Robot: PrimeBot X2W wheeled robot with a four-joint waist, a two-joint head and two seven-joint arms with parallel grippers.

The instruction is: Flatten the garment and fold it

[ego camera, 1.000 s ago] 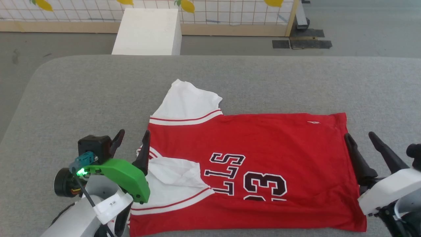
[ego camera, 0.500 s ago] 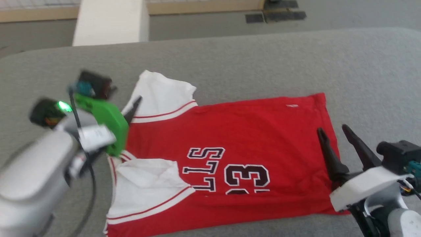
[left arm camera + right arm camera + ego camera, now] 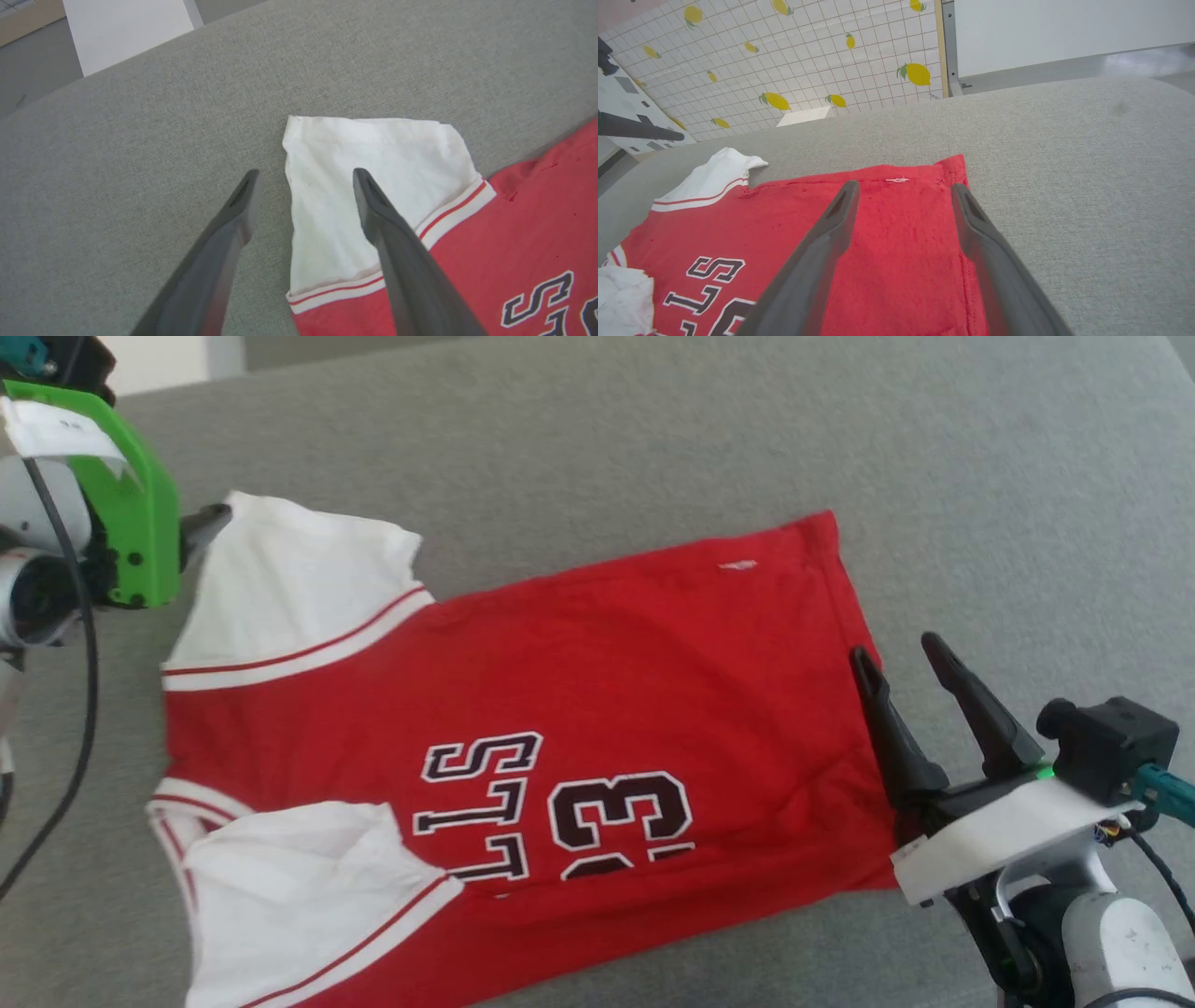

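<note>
— Entry: garment (image 3: 560, 691)?
— Lying mostly flat on grey worktop (image 3: 653, 429); near sleeve (image 3: 299, 868) rumpled; no fold made.
— Fingers?
— Spread on both: left gripper (image 3: 304, 171) above far sleeve (image 3: 397, 158); right gripper (image 3: 892, 649) at hem, holding nothing.

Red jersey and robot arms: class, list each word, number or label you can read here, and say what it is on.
"LLS": black, white-outlined letters, sideways on the red jersey; more is hidden at a fold.
"3": big number beside them; the next digit is cut off, unreadable.
White label on the green bracket: too small to read.
White mark near the jersey's hem: too small to read.
</note>
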